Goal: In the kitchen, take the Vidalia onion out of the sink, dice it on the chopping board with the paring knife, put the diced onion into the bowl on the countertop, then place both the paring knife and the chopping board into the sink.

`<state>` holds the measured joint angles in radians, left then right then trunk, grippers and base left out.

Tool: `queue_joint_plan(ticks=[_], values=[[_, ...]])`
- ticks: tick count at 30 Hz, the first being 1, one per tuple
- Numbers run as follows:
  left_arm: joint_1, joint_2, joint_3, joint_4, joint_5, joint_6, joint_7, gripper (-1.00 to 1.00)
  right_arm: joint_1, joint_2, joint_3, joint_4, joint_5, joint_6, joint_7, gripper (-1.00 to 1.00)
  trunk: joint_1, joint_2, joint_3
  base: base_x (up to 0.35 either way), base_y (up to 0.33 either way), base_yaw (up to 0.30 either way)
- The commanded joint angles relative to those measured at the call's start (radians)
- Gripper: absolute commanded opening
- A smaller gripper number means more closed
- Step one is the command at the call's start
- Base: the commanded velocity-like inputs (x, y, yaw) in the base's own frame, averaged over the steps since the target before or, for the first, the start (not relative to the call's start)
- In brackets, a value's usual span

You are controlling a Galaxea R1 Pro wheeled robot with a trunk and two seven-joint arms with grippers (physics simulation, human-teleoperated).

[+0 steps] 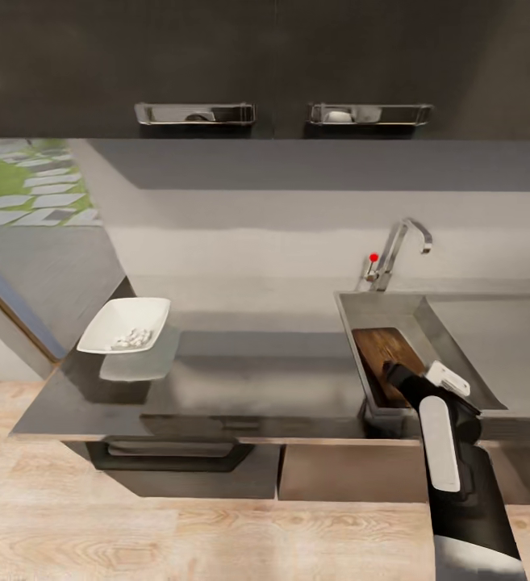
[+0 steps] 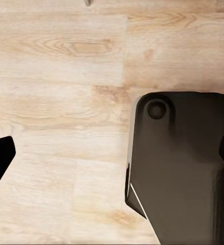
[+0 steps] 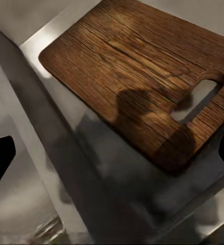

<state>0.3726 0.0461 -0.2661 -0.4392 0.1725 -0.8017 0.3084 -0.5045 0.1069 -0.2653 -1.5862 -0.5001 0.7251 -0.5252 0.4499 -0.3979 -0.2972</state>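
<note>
Right tool (image 3: 112, 153) hangs over the sink (image 1: 353, 311), jaws spread, empty. Chopping board (image 1: 381, 351) lies inside the sink. Bowl (image 1: 148, 311) on the table (image 1: 256, 379), well apart from the sink, holds pale pieces. Paring knife unseen; task likely near-complete.

The right arm (image 1: 458, 476) was a thick black limb with a long, rounded white panel along its upper face and a grey-white shell at its lower end. Near the wrist sat a small white block, perhaps a camera housing. The smooth black rounded base panel (image 2: 183, 168) carried one round recessed fastener.
</note>
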Motion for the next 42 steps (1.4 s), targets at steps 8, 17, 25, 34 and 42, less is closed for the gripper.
queue_joint_plan(ticks=[8, 17, 25, 34, 42], values=[[0.0, 0.001, -0.008, -0.003, 0.01, -0.001, 0.003, 1.0, 0.0, -0.004, 0.007, -0.001, 0.003, 0.002, 0.029, 1.0, 0.0, -0.002, -0.002, -0.338, 0.0, 0.0], [0.0, 0.001, -0.008, -0.002, 0.01, -0.001, 0.003, 1.0, 0.001, -0.004, 0.019, -0.001, 0.003, 0.002, 0.033, 1.0, 0.0, -0.002, -0.002, -0.338, 0.0, 0.0], [0.0, 0.001, -0.008, -0.002, 0.009, -0.001, 0.003, 1.0, 0.001, -0.004, 0.038, -0.001, 0.021, 0.002, 0.033, 1.0, 0.0, -0.002, -0.002, -0.274, 0.0, 0.0], [-0.024, -0.005, -0.008, -0.01, 0.006, -0.002, 0.006, 1.0, 0.035, -0.002, 0.042, 0.009, 0.156, -0.003, 0.199, 1.0, 0.0, -0.002, -0.002, -0.013, 0.0, 0.0], [-0.125, -0.005, -0.008, -0.007, 0.008, 0.016, 0.011, 1.0, 0.112, 0.003, 0.047, 0.182, 0.428, -0.186, 0.472, 1.0, 0.0, -0.002, -0.002, 0.0, 0.0, 0.0]])
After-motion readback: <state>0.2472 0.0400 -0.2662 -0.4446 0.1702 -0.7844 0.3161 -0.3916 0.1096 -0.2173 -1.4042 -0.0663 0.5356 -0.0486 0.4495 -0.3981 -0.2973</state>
